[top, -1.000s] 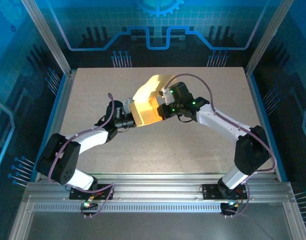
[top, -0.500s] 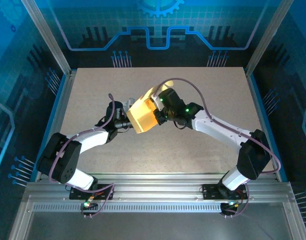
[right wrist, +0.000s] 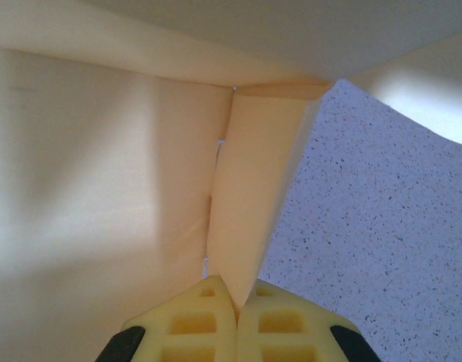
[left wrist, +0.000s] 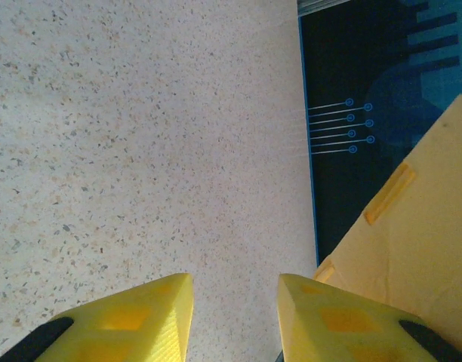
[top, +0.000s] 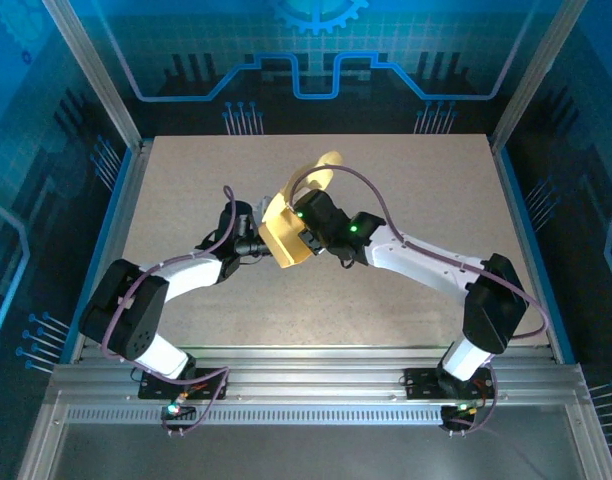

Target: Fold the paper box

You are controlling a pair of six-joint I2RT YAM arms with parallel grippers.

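Mid-fold: your right gripper (right wrist: 236, 317) is clenched on a flap of the paper box (top: 284, 238), your left gripper (left wrist: 235, 302) stands released at its 9 o'clock, and the next move likely calls for bracing that side.

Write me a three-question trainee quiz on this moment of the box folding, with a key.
1. Multiple choice: which tool is pinching a panel of the paper box? A. the left tool B. the right tool C. neither
2. True or false: the left tool is clamped shut.
3. Short answer: in the left wrist view, what shows through the gap between the left tool's fingers?

Key: 1. B. 2. False, it stands open beside the box. 3. The speckled table.
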